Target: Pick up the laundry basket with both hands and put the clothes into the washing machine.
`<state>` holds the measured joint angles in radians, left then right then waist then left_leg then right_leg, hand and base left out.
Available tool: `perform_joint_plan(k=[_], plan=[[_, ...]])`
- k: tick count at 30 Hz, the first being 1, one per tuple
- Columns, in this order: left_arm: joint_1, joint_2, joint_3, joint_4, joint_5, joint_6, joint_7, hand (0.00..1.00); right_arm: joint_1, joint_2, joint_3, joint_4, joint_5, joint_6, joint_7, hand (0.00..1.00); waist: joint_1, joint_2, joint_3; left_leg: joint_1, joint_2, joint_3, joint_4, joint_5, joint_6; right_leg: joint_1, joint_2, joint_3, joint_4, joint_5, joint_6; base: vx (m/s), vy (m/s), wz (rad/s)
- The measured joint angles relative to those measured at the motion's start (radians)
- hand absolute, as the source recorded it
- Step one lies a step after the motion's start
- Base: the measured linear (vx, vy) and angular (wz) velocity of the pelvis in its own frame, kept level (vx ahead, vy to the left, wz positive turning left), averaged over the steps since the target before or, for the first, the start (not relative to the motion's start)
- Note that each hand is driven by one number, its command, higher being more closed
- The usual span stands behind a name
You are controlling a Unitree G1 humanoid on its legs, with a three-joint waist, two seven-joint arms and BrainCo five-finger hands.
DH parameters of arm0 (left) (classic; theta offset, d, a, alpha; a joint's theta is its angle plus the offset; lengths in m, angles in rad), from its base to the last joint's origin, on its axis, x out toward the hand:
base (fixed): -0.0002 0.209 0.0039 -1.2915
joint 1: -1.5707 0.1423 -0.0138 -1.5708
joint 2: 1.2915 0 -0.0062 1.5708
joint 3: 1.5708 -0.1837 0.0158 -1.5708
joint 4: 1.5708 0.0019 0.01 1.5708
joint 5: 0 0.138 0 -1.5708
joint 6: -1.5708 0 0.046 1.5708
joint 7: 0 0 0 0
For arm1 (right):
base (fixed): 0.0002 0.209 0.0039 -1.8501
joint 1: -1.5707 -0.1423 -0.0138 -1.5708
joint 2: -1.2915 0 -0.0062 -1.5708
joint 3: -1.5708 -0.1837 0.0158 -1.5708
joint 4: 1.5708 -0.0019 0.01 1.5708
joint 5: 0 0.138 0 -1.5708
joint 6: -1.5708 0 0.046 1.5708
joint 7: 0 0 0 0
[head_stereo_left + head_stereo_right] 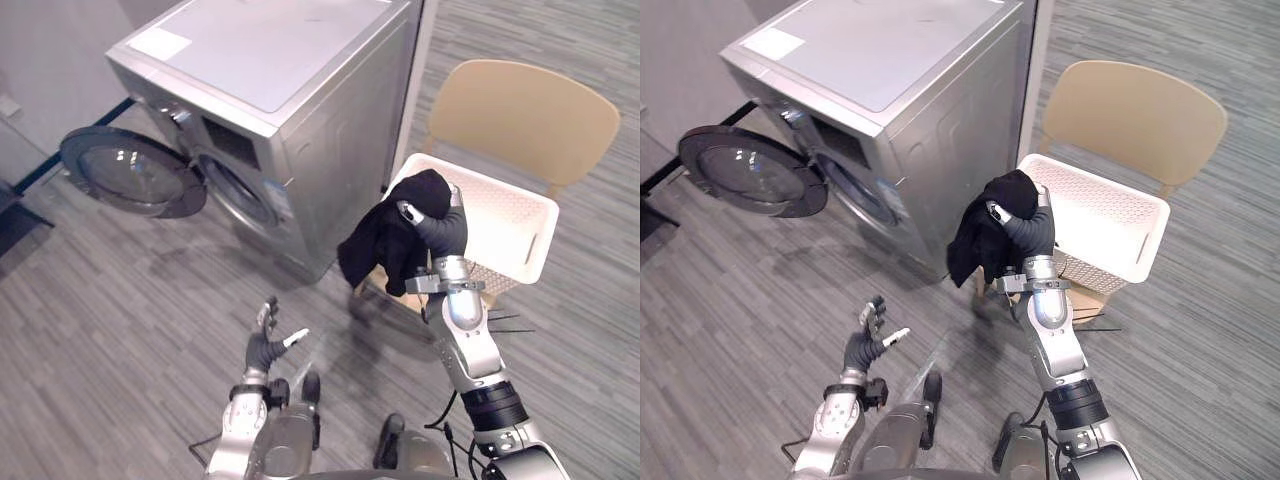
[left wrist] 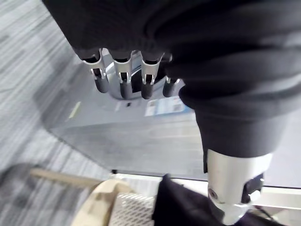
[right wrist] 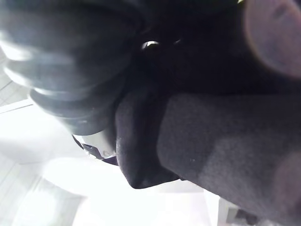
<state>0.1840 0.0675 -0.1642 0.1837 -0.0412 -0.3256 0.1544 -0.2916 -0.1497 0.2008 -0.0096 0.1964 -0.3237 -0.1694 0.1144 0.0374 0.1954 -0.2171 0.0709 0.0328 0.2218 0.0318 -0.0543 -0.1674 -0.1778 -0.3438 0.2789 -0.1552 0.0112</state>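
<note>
Underfoot, grey striped carpet flooring (image 1: 110, 340) covers the room from the lower left to the right edge of the frame. At the upper left stands a silver front-loading washing machine (image 1: 300, 100). Its round dark-glass door (image 1: 130, 175) is swung wide open to the left, low over the floor.

At the lower left, the left hand (image 1: 266, 345) hangs above the carpet with its fingers spread and loose, holding nothing.

Right of centre, the right hand (image 1: 440, 228) is raised, with its fingers curled round a black cloth garment (image 1: 385, 250). The garment is bunched at the top in the grip and hangs with its long axis about upright. Its loose end points down and slightly left.

Just behind it, a white perforated plastic laundry basket (image 1: 545, 212) sits mouth-up on a tan wooden chair (image 1: 525, 115). The basket's long side runs left to right.
</note>
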Motion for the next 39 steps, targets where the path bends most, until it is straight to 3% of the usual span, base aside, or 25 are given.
perform_joint_plan(k=[3,5,8,15,16,22,23,30,37,39], plan=[[-0.017,0.0,-0.042,-0.069,0.041,-0.015,0.001,0.0,-0.017,-0.003,0.012,0.0,-0.012,0.0,0.017,1.0,-0.024,0.058,-0.037,0.136,0.032,-0.008,-0.208,-0.036,-0.02,0.023,0.022,-0.048,-0.055,0.043,0.041,-0.08,0.18,0.43],[-0.069,0.045,-0.086,-0.099,0.094,-0.015,0.007,0.0,-0.037,0.016,0.028,0.0,-0.014,0.004,0.025,1.0,-0.015,0.031,-0.048,0.134,0.006,-0.015,-0.247,-0.015,-0.011,0.035,0.012,-0.058,-0.102,0.093,0.061,-0.08,0.192,0.25],[-0.126,0.092,-0.13,-0.171,0.149,-0.016,0.026,0.0,-0.057,0.047,0.104,-0.001,-0.012,0.004,0.055,1.0,-0.016,0.013,-0.061,0.151,-0.029,-0.031,-0.261,0.002,0.01,0.074,-0.011,-0.065,-0.143,0.118,0.09,-0.02,0.153,0.24],[-0.311,0.088,-0.239,-0.154,0.204,-0.024,0.071,0.0,-0.138,0.11,0.259,0.0,0.076,0.02,0.109,1.0,-0.02,0.003,-0.112,0.166,-0.052,-0.037,-0.282,0.025,0.018,0.126,-0.011,-0.071,-0.239,0.177,0.102,0.02,0.044,0.06],[-0.325,0.085,-0.24,-0.139,0.209,-0.025,0.072,1.0,-0.14,0.11,0.259,0.0,0.095,0.02,0.109,1.0,-0.019,0.003,-0.112,0.174,-0.052,-0.038,-0.286,0.029,0.017,0.136,-0.01,-0.071,-0.248,0.18,0.101,0.03,-0.007,0.04],[-0.403,0.095,-0.269,-0.06,0.212,-0.02,0.112,1.0,-0.147,0.11,0.303,0.004,0.226,0.023,0.109,1.0,-0.019,0.0,-0.13,0.18,-0.027,-0.037,-0.287,0.035,0.007,0.165,0.029,-0.061,-0.311,0.22,0.078,-0.03,-0.023,-0.05],[-0.407,0.099,-0.268,-0.053,0.212,-0.012,0.116,1.0,-0.148,0.109,0.326,0.004,0.227,0.023,0.11,0.0,-0.019,-0.001,-0.134,0.18,-0.018,-0.034,-0.288,0.037,0.004,0.166,0.039,-0.056,-0.319,0.225,0.074,-0.06,-0.041,-0.12],[-0.397,0.105,-0.27,-0.016,0.234,-0.005,0.131,1.0,-0.147,0.086,0.395,0.004,0.2,0.032,0.129,0.0,-0.02,-0.005,-0.141,0.185,0.024,-0.029,-0.291,0.045,-0.019,0.17,0.08,-0.04,-0.34,0.244,0.047,-0.06,-0.039,-0.08],[-0.23,0.075,-0.188,-0.026,0.25,0.01,0.105,1.0,0.002,0.033,0.311,-0.032,-0.033,0.037,0.151,0.0,-0.029,-0.003,-0.15,0.196,0.042,-0.014,-0.316,0.053,-0.034,0.179,0.112,-0.034,-0.373,0.247,0.033,-0.03,-0.014,-0.04],[-0.161,0.072,-0.123,-0.026,0.25,0.013,0.106,1.0,0.081,-0.021,0.25,-0.068,-0.128,0.037,0.148,0.0,-0.029,-0.003,-0.15,0.196,0.048,-0.008,-0.321,0.053,-0.035,0.179,0.123,-0.031,-0.377,0.246,0.032,0.01,-0.025,-0.04]])
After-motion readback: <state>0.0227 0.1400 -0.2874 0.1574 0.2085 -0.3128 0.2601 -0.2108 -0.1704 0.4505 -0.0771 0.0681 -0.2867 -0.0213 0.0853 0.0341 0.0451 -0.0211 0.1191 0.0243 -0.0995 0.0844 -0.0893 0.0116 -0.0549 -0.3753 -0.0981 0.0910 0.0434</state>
